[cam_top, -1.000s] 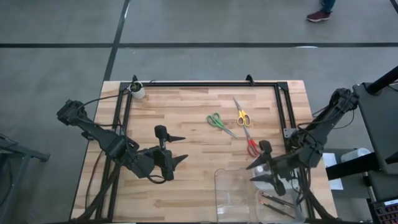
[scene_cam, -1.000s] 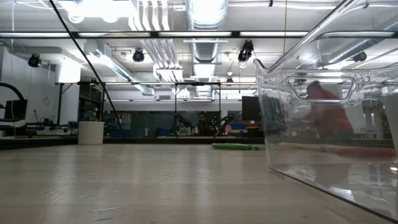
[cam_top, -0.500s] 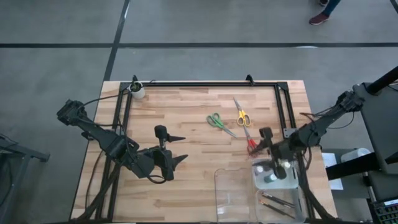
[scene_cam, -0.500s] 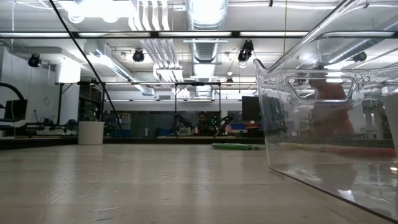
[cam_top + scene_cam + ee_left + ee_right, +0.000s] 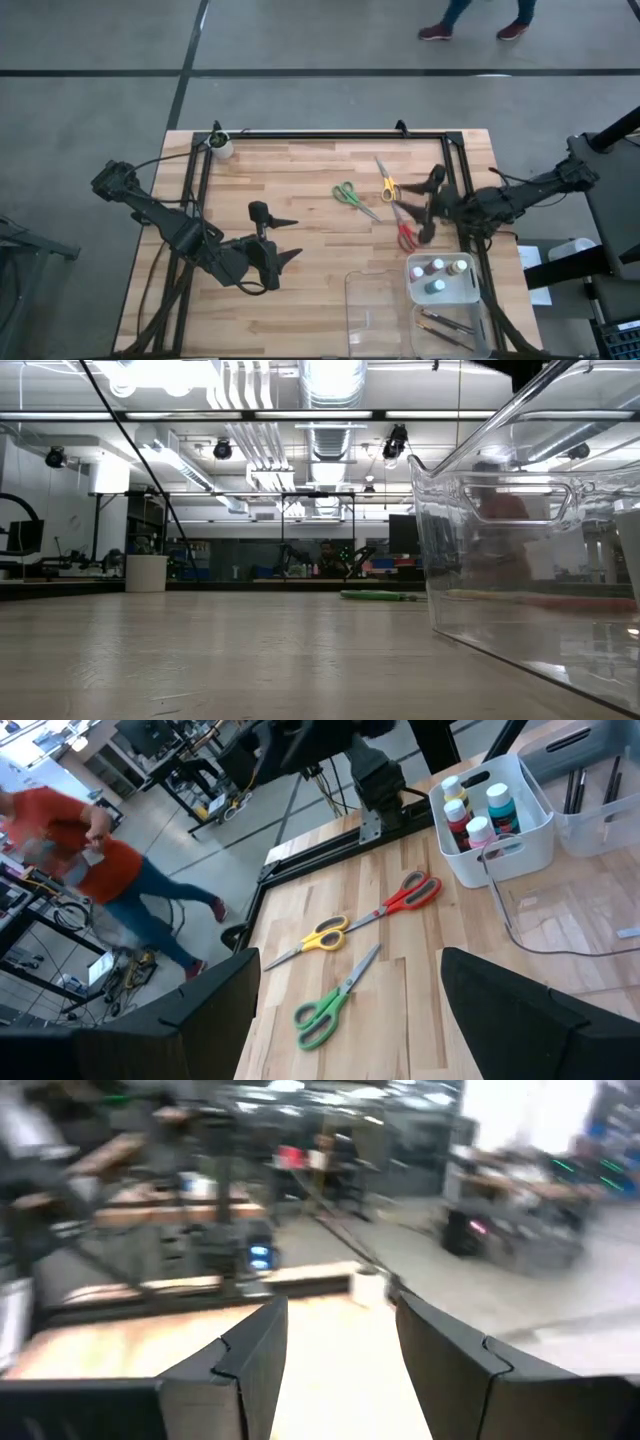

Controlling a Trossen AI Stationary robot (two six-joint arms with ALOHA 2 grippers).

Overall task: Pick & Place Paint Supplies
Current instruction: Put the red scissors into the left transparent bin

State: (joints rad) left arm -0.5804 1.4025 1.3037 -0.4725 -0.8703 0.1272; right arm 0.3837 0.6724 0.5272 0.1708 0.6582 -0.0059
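Your wooden table [image 5: 300, 180] carries a clear plastic tray [image 5: 375, 315] at its near edge. A white bin [image 5: 442, 280] sits against the tray's right side, holding four paint bottles [image 5: 437, 272]; thin brushes [image 5: 445, 325] lie nearer you than the bin. Beyond the tray lie red scissors [image 5: 404, 232], yellow scissors [image 5: 388, 186] and green scissors [image 5: 350, 196]. Your right gripper [image 5: 428, 205] hovers just beside the red scissors, fingers apart, empty. Your left gripper [image 5: 290, 240] waits left of the tray, fingers spread, empty.

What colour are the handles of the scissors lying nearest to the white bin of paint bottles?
Red, clearest in the left wrist view.
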